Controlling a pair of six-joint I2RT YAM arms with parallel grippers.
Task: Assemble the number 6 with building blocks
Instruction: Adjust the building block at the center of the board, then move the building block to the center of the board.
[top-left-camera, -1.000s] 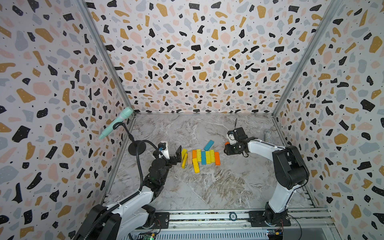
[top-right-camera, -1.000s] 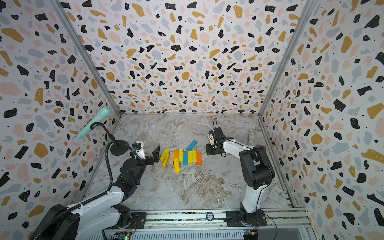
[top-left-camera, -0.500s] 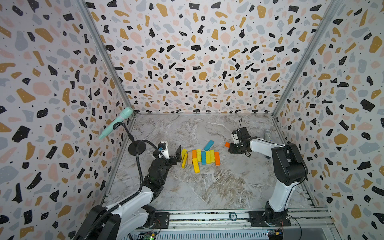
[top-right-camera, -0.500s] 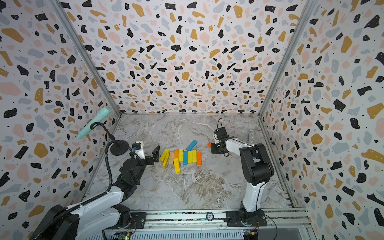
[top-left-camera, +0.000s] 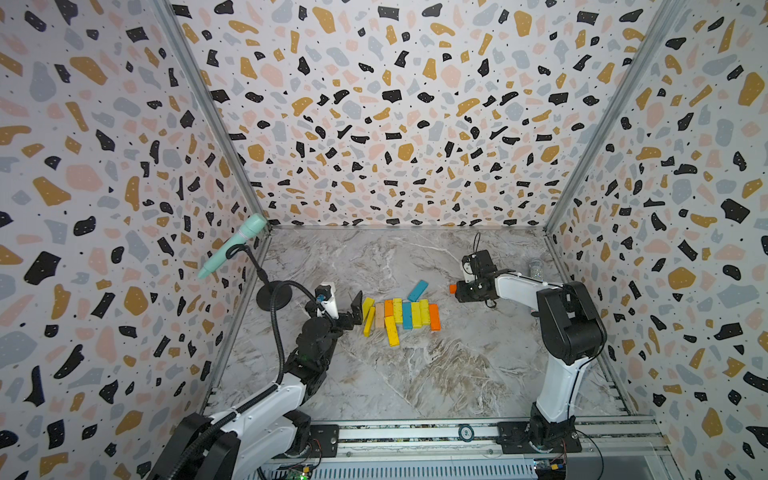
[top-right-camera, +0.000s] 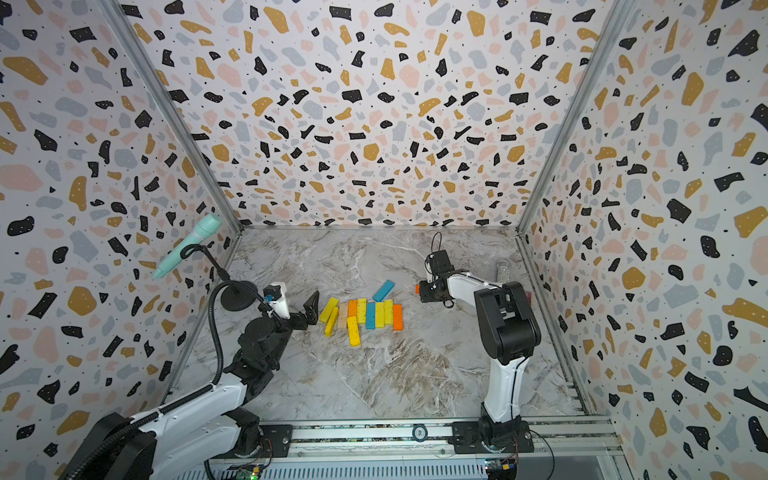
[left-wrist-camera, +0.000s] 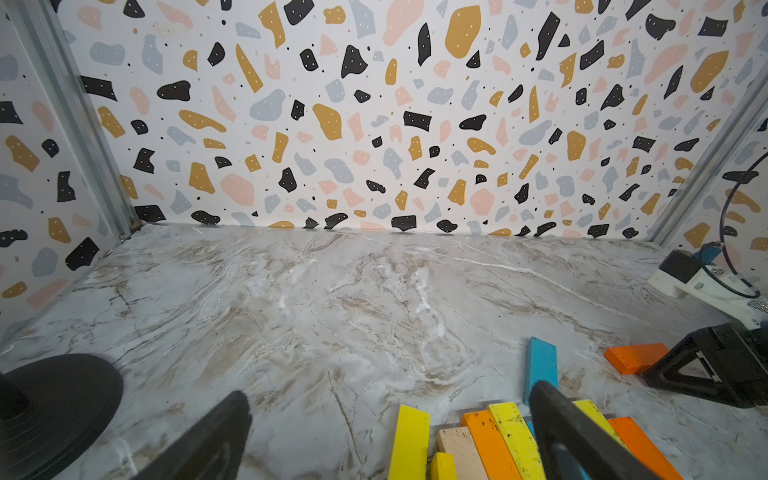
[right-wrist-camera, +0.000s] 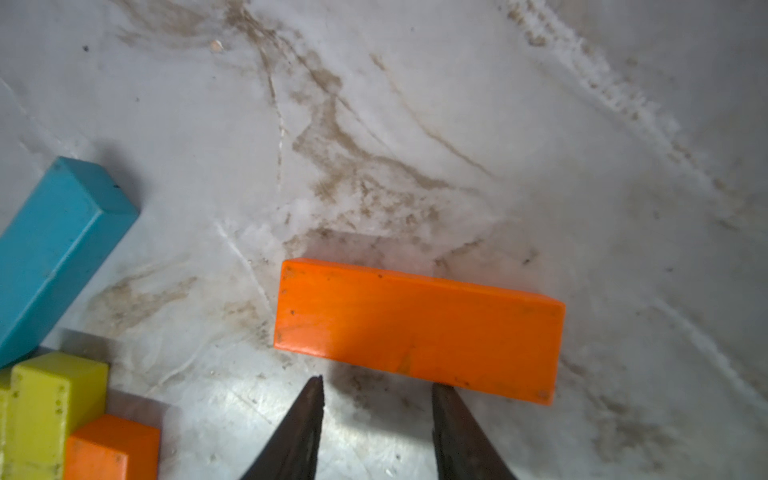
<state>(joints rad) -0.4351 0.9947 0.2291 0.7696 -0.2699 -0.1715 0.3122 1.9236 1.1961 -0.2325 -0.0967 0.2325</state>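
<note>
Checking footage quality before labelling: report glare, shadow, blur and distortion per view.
Right wrist view: glare patch on the table near the right gripper, soft shadow beside the orange block. Left wrist view: the left gripper shows dark, blurred fingers. Both top views: even light, frame posts splay outward.

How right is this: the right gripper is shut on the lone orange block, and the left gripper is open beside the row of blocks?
Not shut: in the right wrist view the right gripper stands open, and the orange block lies on the table just past its tips. The left gripper is open beside the row of blocks.
</note>
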